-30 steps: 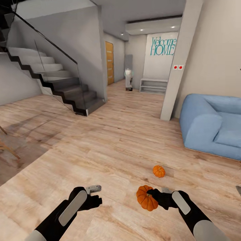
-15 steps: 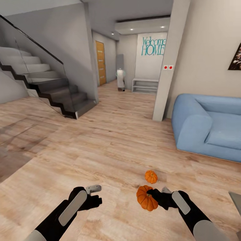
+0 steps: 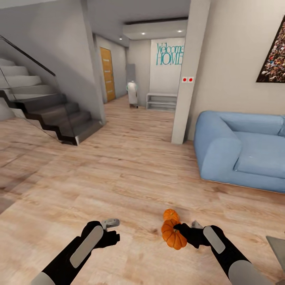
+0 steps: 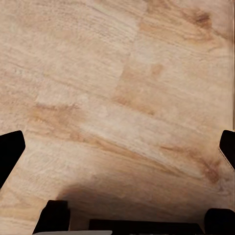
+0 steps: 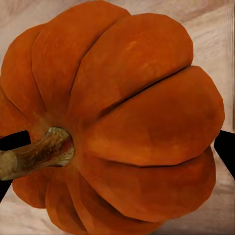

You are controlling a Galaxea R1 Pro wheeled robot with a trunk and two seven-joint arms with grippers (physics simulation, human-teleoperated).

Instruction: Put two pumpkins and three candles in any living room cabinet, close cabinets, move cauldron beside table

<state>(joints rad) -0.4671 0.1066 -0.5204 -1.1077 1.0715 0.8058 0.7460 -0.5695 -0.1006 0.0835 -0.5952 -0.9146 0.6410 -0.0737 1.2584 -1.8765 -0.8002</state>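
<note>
Head view: the right gripper clamps a pumpkin; the second pumpkin lies on the floor just beyond it. The left gripper seems empty, fingers spread. Right wrist view: the held pumpkin's stem shows between the fingers.

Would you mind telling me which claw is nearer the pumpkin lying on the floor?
Right. The right claw, holding the other pumpkin, sits just beside the floor pumpkin; the left claw is farther off.
</note>
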